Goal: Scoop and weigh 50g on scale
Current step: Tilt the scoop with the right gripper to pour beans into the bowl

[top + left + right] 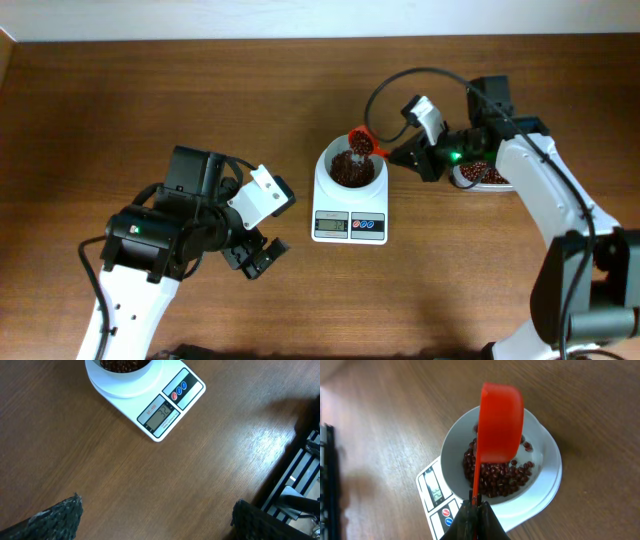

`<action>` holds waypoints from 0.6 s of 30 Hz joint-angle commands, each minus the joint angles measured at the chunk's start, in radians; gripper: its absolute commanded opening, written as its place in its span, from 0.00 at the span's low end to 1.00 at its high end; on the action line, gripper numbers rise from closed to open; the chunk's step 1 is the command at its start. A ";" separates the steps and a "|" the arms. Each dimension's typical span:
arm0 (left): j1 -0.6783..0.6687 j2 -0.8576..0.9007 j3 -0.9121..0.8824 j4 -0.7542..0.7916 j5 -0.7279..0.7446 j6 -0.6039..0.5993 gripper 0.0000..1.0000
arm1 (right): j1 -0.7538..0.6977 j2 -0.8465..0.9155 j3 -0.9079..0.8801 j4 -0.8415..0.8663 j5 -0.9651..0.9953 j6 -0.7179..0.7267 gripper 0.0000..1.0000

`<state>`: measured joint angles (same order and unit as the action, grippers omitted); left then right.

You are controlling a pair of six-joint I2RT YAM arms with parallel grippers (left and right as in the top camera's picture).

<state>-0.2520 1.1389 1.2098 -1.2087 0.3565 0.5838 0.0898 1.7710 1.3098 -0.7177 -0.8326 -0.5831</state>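
The white scale (350, 226) stands mid-table, its round white bowl (326, 168) holding red-brown beans (350, 170). My right gripper (398, 155) is shut on the thin handle of a red scoop (361, 140), which hangs tilted over the bowl's far right rim. In the right wrist view the scoop (500, 420) shows its outer side above the beans (500, 477), and the gripper (476, 507) pinches the handle to the right of the scale's display (435, 491). My left gripper (262, 256) stands open and holds nothing, left of the scale. The left wrist view shows the gripper (156, 502) over bare wood, the scale (165, 407) beyond it.
A clear tub of red-brown beans (482, 176) sits at the right, partly hidden behind the right arm. A black rack (300, 480) lies past the table's edge in the left wrist view. Bare wood surrounds the scale.
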 commanded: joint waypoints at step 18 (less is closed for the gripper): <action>0.006 -0.003 0.015 -0.001 0.014 0.015 0.99 | 0.085 -0.037 0.003 -0.049 0.008 0.259 0.04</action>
<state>-0.2516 1.1389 1.2098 -1.2087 0.3561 0.5838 0.1745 1.7531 1.3098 -0.7719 -0.7372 -0.4084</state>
